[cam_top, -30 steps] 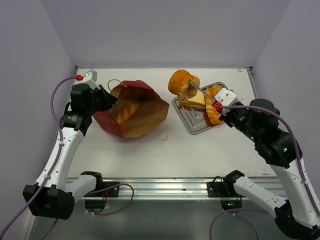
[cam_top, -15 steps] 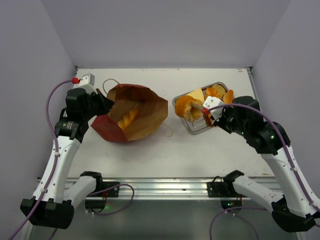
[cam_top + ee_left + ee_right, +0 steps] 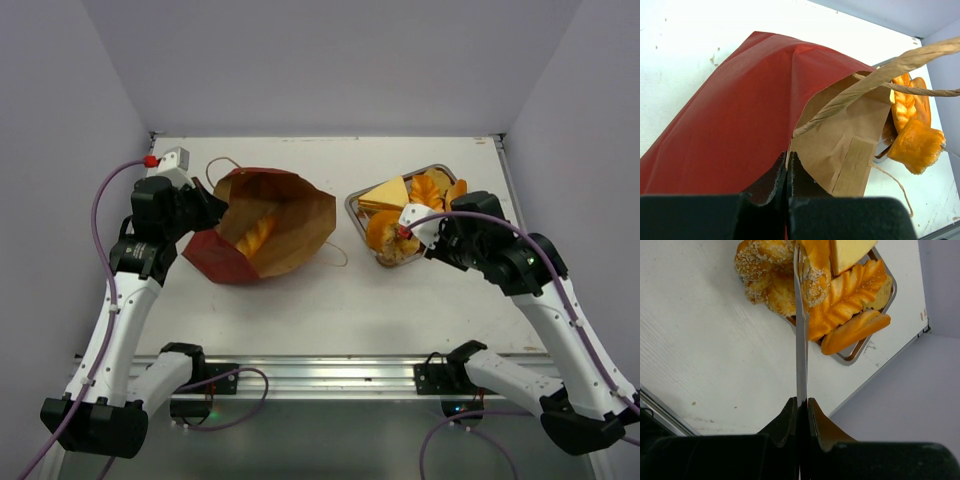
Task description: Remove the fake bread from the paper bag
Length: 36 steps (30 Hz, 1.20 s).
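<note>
The paper bag (image 3: 285, 235), red outside and brown inside, lies on its side at the left with its mouth open. A braided loaf (image 3: 254, 232) lies inside it. My left gripper (image 3: 212, 205) is shut on the bag's rim; in the left wrist view (image 3: 787, 159) the paper sits between the jaws. My right gripper (image 3: 418, 228) is shut on the metal tongs (image 3: 800, 340). The tongs pinch a seeded orange roll (image 3: 765, 270) at the steel tray's near-left edge (image 3: 385, 238). On the tray (image 3: 854, 358) lie a yellow sandwich (image 3: 386, 193), a braided loaf (image 3: 850, 292) and an oval roll (image 3: 855, 332).
The bag's string handles loop out at the back (image 3: 222, 163) and towards the tray (image 3: 338, 258). The table's walls stand close at the left, back and right. A metal rail (image 3: 320, 372) runs along the near edge.
My right arm has swung the tongs and the seeded roll from above the tray's far-left corner down to its near-left edge. The left gripper and bag shifted slightly, then held still.
</note>
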Tool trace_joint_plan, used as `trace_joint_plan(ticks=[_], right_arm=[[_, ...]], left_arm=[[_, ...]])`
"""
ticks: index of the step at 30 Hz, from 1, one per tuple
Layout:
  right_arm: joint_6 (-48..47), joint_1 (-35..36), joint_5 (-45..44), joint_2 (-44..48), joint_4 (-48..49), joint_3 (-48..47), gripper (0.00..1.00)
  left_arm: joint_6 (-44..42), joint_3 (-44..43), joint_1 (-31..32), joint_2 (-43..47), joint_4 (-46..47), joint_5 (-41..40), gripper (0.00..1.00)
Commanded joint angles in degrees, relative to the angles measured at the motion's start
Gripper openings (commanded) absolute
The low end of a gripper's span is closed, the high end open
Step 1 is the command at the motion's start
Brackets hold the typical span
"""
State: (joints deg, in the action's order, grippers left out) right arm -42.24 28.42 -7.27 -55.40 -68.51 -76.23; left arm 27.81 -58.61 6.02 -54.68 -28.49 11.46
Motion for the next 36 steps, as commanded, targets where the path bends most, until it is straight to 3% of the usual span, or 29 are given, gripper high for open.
trace_joint_plan(ticks=[1,16,29,36], right_arm=[[-2.23,-0.3,-3.89,-1.29,1.19,0.99,0.0],[-3.2,-0.3,-7.59,-7.53,4.35,3.37,0.02],[-2.94,-0.39,-9.26,-12.19,8.83,2.66,0.31],[-2.59,-0.74,-8.99,-14.04,10.06,1.17,0.38]], left_arm=[[-1.09,-0.72,-0.13,1.06,2.3,-0.04,0.0],[-1.27,-0.45,-0.13,1.76,2.47,0.49,0.0],[-1.27,0.42,-0.13,2.03,2.92,0.93,0.0],[-1.45,0.69,-0.13,2.29,3.0,1.28,0.0]])
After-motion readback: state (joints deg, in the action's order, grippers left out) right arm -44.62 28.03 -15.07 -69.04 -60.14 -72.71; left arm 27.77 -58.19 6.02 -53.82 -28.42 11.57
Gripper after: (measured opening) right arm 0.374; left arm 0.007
